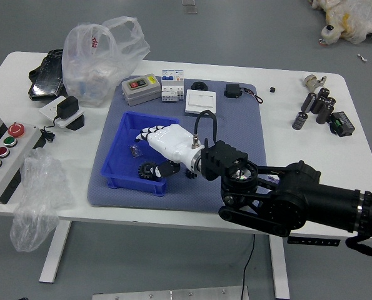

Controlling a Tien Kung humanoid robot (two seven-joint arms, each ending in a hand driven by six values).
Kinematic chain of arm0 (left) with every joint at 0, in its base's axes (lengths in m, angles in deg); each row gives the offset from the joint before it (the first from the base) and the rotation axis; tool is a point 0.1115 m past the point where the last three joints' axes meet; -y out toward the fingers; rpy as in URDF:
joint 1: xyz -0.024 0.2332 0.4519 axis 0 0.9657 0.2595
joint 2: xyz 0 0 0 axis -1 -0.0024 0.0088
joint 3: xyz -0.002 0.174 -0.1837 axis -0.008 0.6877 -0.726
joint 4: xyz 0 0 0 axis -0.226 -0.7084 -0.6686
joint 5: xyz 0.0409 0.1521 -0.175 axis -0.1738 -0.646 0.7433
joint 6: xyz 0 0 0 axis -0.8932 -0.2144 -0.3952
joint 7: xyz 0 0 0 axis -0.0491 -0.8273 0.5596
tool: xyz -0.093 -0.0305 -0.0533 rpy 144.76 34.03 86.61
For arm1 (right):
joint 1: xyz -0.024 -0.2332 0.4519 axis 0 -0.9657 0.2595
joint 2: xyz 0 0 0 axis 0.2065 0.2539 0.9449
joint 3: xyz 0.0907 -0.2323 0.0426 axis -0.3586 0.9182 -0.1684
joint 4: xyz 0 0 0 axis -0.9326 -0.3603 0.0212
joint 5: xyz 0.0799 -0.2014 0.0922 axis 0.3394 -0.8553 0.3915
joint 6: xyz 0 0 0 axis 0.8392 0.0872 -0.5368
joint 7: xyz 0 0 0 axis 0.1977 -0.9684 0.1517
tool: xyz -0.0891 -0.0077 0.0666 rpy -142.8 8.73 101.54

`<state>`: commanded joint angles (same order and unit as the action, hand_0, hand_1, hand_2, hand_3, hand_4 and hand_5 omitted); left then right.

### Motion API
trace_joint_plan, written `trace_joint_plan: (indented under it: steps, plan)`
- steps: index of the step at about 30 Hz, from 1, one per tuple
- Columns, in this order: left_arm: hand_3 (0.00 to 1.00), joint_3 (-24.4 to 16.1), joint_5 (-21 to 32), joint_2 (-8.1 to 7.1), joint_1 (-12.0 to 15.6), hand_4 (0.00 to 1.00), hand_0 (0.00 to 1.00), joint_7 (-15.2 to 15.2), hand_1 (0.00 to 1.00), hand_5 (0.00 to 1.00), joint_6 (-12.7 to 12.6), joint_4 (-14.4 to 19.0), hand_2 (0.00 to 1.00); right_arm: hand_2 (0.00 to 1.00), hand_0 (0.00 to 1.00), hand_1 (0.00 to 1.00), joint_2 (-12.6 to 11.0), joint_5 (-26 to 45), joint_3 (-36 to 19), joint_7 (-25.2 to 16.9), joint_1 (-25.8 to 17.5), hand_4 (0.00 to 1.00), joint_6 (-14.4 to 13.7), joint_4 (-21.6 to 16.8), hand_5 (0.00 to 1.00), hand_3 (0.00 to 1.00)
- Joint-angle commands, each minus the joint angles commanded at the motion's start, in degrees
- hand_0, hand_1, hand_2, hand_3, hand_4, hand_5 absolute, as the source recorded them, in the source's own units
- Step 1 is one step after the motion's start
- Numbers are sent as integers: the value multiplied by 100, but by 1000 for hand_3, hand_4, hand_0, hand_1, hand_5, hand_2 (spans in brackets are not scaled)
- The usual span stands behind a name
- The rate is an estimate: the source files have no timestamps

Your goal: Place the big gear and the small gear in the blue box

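And there it was: your right hand reached in over the right side of the blue box, its fingers spread well open and gripping nothing! The big gear lay down in the box, in the near right part, right by the thumb. Just right of the box, on the grey mat over the counter, sat a small dark piece; you could not tell whether that was the small gear.
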<state>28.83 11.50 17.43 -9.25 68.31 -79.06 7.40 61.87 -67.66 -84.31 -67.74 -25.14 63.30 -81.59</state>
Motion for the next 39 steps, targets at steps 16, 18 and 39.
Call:
trace_joint_plan:
  steps: [16,18,39]
  plan:
    - [745,34,58,23,51,741,656,27,586,613,-11,-7,586,870,446,713,-788,429,-1501,240,-802,798,-335,-950,281,856]
    - [745,33,61,23,65,741,656,26,586,613,-13,-8,586,870,446,713,-909,543,-1533,486,-958,798,-102,-1080,281,856]
    - [744,44,49,30,47,742,656,49,587,608,0,-17,586,847,421,619,-876,363,-1294,1155,-1242,828,606,-807,285,847]
